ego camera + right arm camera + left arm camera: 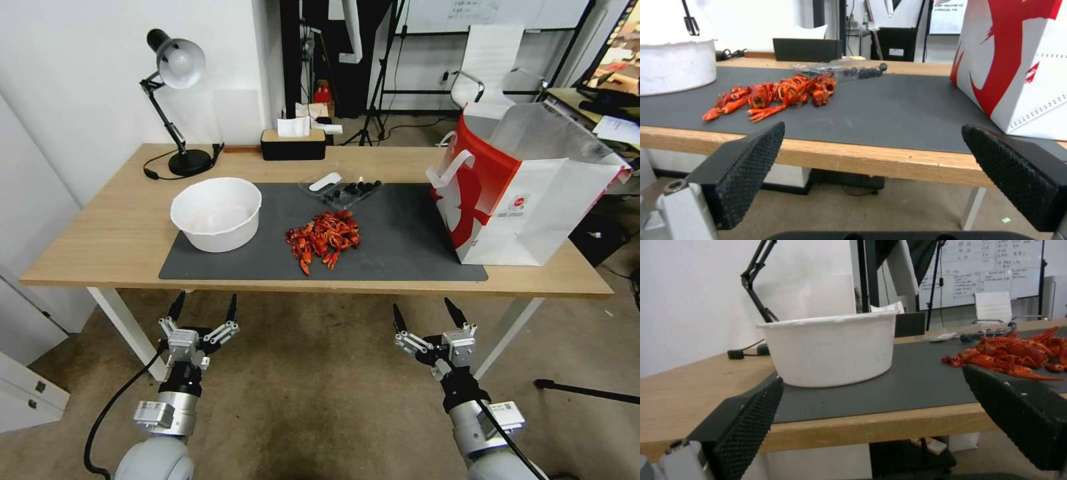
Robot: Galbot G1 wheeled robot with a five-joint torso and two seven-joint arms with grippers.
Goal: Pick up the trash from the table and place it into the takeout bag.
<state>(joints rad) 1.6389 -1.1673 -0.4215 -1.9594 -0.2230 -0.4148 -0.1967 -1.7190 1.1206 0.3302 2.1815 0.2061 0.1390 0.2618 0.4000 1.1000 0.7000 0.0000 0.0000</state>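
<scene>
Had both sets of jaws spread wide, empty — left gripper (pixel 203 308) lower left of frame, right gripper (pixel 427 314) lower centre-right, both short of table (pixel 100 247) edge. Trash sat beyond: white bowl (pixel 216 213) nearer left, red crayfish shells (pixel 324 240) mid-mat — loose heap. Takeout bag (pixel 527 193) upright, far right.

White bowl (pixel 215 213), red shells (pixel 324 241), grey mat (pixel 400 233)
</scene>
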